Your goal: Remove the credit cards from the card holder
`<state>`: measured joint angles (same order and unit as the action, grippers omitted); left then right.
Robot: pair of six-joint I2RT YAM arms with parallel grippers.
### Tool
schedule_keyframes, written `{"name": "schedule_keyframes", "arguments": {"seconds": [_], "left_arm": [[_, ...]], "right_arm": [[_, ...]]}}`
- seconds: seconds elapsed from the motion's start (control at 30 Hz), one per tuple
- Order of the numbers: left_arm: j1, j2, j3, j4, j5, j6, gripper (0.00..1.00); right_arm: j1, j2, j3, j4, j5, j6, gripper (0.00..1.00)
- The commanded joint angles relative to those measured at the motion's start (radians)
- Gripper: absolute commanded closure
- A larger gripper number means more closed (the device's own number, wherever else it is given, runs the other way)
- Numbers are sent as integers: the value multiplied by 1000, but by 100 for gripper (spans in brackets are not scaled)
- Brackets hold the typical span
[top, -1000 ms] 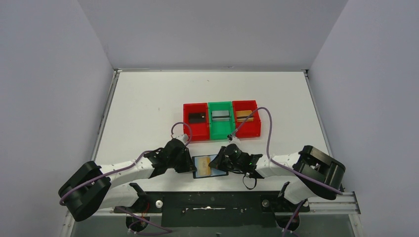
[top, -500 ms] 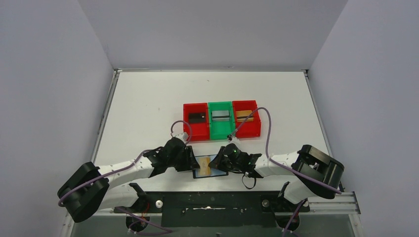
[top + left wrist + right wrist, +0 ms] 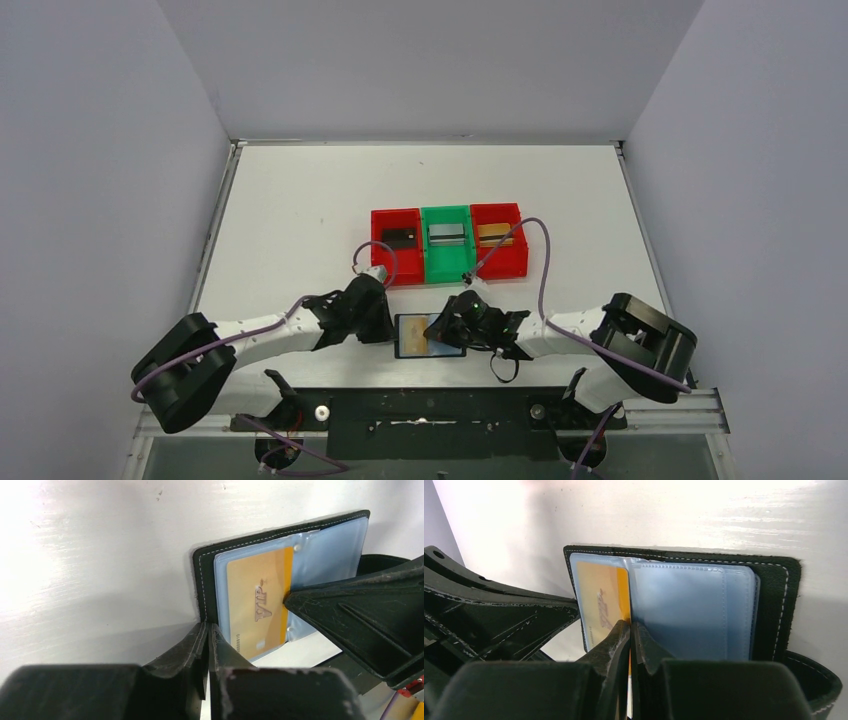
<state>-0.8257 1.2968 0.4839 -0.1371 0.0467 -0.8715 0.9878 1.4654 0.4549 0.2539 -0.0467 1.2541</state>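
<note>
The black card holder lies open on the table between both grippers, showing bluish clear pockets. A gold credit card marked VIP sits in its left pocket. My left gripper is shut on the black cover's left edge, beside the card. My right gripper is shut on the gold card's orange-striped edge, and orange shows between its jaws. In the top view the left gripper and the right gripper flank the holder closely.
Behind the holder stand three joined bins: a red bin with a black card, a green bin with a silver-grey card, and a red bin with a tan card. Purple cables loop over both arms. The arm bases sit at the near edge.
My left gripper opened and shut again, now on the holder's left edge, and its arm shifted slightly back. The holder moved a little to the right. The right gripper kept its grip.
</note>
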Motion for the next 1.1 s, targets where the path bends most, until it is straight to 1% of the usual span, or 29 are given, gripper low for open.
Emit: {"name": "schedule_keyframes", "arguments": {"seconds": [0.0,0.3,0.57,0.6,0.73,0.83,0.9,1.0,1.07], "left_arm": [[-18,-2,18,-42,-58,11,99],[-18,-68,0,-59,-82,14,100],[-18,-120,8,-99,-108,10,100],[-17,-132,12,-92,-107,8,99],[-19,-171,31,-33,-60,6,83],[-20,-175,54,13,-13,19,75],[-21,-160,69,34,16,30,73],[-22,-120,91,36,38,46,71],[-25,-93,96,42,48,51,71]], "right_arm": [[-3,-46,1,-48,59,2,100],[-5,-124,-26,-79,100,16,100],[-5,-123,-24,-92,102,19,100],[-5,-113,-19,-90,97,16,100],[-6,-70,3,-103,84,14,99],[-5,-65,18,-132,95,13,91],[-5,-71,41,-189,116,-2,83],[-2,-103,73,-262,155,-24,79],[0,-144,77,-284,181,-31,74]]}}
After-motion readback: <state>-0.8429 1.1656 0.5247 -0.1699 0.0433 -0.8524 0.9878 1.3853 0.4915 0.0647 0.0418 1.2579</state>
